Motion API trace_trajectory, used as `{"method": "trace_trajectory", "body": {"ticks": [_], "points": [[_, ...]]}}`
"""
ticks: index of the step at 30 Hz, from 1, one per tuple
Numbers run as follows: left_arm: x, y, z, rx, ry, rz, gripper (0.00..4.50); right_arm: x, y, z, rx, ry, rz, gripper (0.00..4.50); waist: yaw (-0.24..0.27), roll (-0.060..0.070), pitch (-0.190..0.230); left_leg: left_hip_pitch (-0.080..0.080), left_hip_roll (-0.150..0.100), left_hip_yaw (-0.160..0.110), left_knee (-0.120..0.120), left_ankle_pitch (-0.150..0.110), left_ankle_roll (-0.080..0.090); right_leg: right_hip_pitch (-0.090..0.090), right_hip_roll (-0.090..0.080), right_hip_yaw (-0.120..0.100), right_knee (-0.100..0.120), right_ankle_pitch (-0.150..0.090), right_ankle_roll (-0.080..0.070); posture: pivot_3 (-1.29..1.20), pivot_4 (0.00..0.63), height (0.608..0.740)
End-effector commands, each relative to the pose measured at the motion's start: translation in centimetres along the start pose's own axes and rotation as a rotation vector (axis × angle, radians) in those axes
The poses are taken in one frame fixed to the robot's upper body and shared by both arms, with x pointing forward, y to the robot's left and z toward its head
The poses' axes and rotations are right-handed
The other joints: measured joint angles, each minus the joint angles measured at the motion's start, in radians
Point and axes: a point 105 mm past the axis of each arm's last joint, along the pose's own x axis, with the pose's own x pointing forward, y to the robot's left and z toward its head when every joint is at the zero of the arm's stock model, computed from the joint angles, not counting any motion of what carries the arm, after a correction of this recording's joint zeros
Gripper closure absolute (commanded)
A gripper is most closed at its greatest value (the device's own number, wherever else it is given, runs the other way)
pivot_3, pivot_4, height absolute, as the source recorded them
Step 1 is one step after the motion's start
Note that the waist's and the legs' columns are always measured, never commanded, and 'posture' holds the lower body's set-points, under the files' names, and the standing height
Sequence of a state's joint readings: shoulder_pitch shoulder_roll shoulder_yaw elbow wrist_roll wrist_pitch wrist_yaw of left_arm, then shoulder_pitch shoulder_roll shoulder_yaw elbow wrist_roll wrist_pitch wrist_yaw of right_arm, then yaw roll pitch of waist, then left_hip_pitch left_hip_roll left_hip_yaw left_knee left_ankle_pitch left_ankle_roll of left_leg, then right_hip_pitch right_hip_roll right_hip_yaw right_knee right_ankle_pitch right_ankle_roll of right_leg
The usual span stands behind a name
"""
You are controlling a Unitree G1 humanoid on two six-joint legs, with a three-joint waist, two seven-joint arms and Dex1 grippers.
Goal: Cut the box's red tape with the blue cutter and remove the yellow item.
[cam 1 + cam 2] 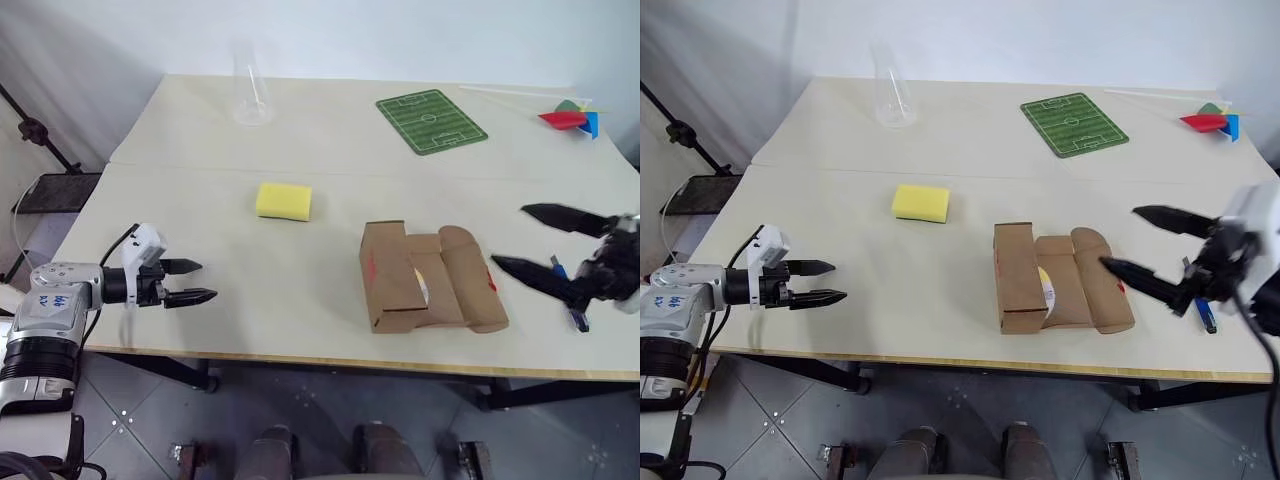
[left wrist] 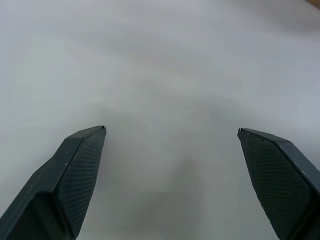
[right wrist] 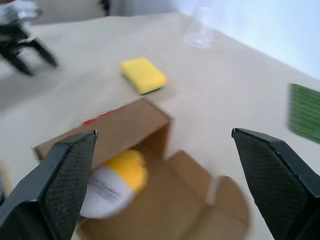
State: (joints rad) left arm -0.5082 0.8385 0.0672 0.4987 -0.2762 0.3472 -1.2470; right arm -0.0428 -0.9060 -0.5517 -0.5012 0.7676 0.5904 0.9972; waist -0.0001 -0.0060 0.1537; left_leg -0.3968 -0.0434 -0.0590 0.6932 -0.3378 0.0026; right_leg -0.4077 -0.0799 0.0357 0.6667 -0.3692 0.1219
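One item remains to be lifted — the yellow item (image 3: 122, 175) lies inside the box (image 1: 425, 285), which sits near the front edge of the table (image 1: 300, 130) with its lid flaps folded open. The red tape (image 1: 371, 266) shows on the raised flap, apparently parted, so cutting looks done. The blue cutter (image 1: 1206, 314) lies on the table just right of the box, beside the right gripper.

Judgement: the removal step is in hand. The right gripper (image 1: 1145, 243) would do well to enter through the open top, straddle the rounded yellow part and close gently — the lump looks soft and could slip against the box wall.

Both grippers stand wide apart and hold nothing. The left gripper (image 1: 190, 282) hovers over bare table, well left of the box and the sponge (image 1: 284, 200).
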Motion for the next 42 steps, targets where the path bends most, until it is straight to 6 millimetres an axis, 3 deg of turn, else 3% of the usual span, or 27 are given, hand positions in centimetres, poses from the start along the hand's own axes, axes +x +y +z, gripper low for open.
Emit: {"method": "trace_trajectory", "body": {"ticks": [1, 7, 10, 14, 20, 28, 32, 42], "points": [[0.4, -1.1, 3.0, 0.108, -0.070, -0.060, 0.02, 0.5, 1.3, 1.7, -0.060, -0.089, 0.050, 0.00, 0.002, 0.000, 0.000, 0.000, 0.000, 0.000, 0.000, 0.000, 0.000, 0.000, 0.000, 0.000, 0.001, 0.000, 0.000, 0.00, 0.150, 0.740], [3.9, -5.0, 10.2, 0.213, -0.210, -0.224, 0.02, -1.1, 2.0, 2.4, -0.199, -0.090, 0.025, 0.00, 0.024, -0.002, 0.000, -0.001, -0.002, -0.003, 0.002, 0.000, 0.000, 0.000, -0.001, -0.001, 0.001, 0.000, 0.000, 0.00, 0.150, 0.740], [7.0, -9.2, 14.6, 0.267, -0.251, -0.421, 0.02, -2.4, 2.1, 2.0, -0.193, -0.066, -0.043, 0.00, 0.032, -0.003, 0.000, -0.002, -0.003, -0.004, 0.004, 0.000, 0.001, 0.000, -0.001, -0.001, 0.003, 0.000, 0.000, 0.00, 0.150, 0.740], [11.5, -13.8, 17.9, 0.371, -0.227, -0.610, 0.02, -3.7, 1.9, 2.0, -0.229, -0.038, -0.117, 0.00, 0.026, -0.004, 0.000, -0.003, -0.005, -0.003, 0.005, -0.001, 0.002, 0.000, 0.000, -0.001, 0.005, 0.000, 0.001, 0.00, 0.150, 0.740], [17.7, -17.6, 18.9, 0.547, -0.156, -0.669, 0.02, -4.9, 1.9, 2.4, -0.227, -0.014, -0.182, 0.00, 0.016, -0.006, 0.002, 0.001, -0.002, 0.007, 0.003, -0.001, 0.003, 0.000, 0.002, -0.001, 0.004, 0.000, 0.001, 0.00, 0.150, 0.740], [22.8, -21.5, 19.4, 0.638, -0.212, -0.665, 0.02, -5.3, 2.9, 2.1, -0.214, -0.003, -0.236, 0.00, 0.027, -0.010, 0.004, 0.005, -0.001, 0.012, 0.002, 0.000, 0.004, 0.001, 0.002, 0.004, 0.003, 0.000, 0.001, 0.00, 0.150, 0.740], [22.6, -20.0, 18.7, 0.626, -0.161, -0.651, 0.02, -5.3, 2.9, 2.2, -0.215, -0.010, -0.254, 0.00, 0.025, -0.011, 0.005, 0.005, -0.001, 0.012, 0.002, 0.000, 0.004, 0.001, 0.002, 0.005, 0.003, 0.001, 0.002, 0.00, 0.150, 0.740], [18.9, -13.9, 13.1, 0.532, 0.094, -0.602, 0.02, -4.3, 2.8, 2.4, -0.192, -0.038, -0.217, 0.00, 0.022, -0.012, 0.005, 0.010, 0.001, 0.014, -0.002, 0.001, 0.002, 0.003, 0.003, 0.014, 0.003, 0.001, 0.002, 0.00, 0.150, 0.740]]}}
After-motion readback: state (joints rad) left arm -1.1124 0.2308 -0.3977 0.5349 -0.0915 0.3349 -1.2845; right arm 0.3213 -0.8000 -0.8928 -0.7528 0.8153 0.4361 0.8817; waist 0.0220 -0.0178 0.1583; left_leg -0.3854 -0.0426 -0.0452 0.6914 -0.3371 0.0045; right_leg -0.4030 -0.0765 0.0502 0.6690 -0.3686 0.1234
